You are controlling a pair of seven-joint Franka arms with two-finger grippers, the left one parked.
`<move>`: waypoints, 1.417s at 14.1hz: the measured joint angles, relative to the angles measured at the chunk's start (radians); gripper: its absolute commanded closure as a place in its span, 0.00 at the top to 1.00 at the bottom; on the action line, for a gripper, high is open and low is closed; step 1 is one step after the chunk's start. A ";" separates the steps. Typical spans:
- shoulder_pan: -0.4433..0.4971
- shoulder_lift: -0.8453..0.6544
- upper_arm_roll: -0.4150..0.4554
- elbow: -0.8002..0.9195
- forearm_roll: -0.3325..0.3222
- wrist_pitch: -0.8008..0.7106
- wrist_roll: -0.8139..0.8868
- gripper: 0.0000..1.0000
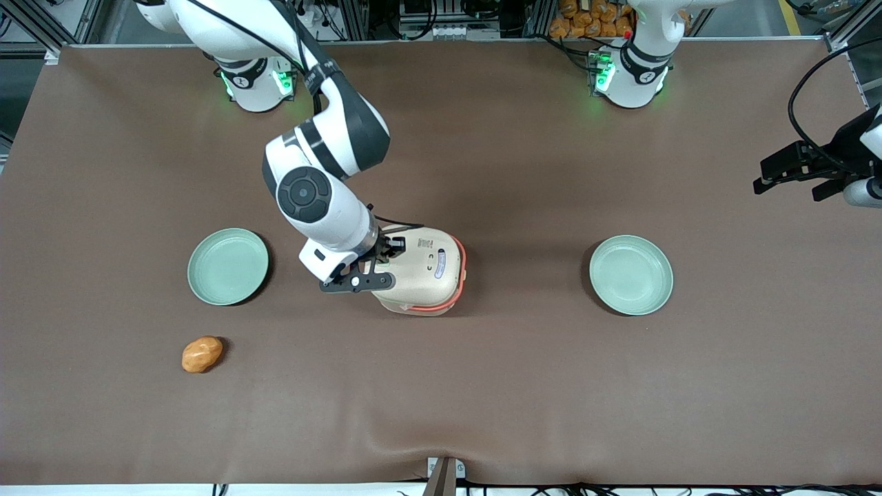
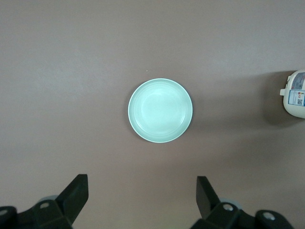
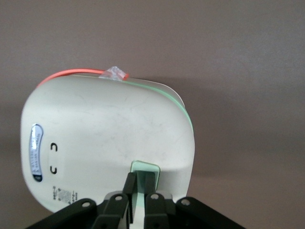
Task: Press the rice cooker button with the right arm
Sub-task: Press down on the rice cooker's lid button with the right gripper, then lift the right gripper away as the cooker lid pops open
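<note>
The cream rice cooker [image 1: 427,272] with its orange-red trim stands in the middle of the table, lid down; it also shows in the right wrist view [image 3: 109,138] and at the edge of the left wrist view [image 2: 296,94]. Its small pale green button [image 3: 145,167] sits at the lid's edge toward the working arm. My right gripper [image 1: 387,251] is over that edge of the cooker. In the right wrist view the gripper [image 3: 140,177] has its fingers [image 3: 129,183] drawn close together, tips on the button with only a thin slit between them. The arm hides the button in the front view.
A pale green plate [image 1: 228,266] lies beside the cooker toward the working arm's end, another plate [image 1: 631,275] toward the parked arm's end, also in the left wrist view [image 2: 160,110]. An orange-brown lump [image 1: 202,354] lies nearer the front camera than the first plate.
</note>
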 measured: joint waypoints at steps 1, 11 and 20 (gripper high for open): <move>0.000 -0.008 0.000 0.014 0.001 -0.016 0.000 0.30; -0.029 -0.143 -0.011 0.029 0.003 -0.153 0.001 1.00; -0.271 -0.316 0.118 0.031 -0.109 -0.324 -0.002 1.00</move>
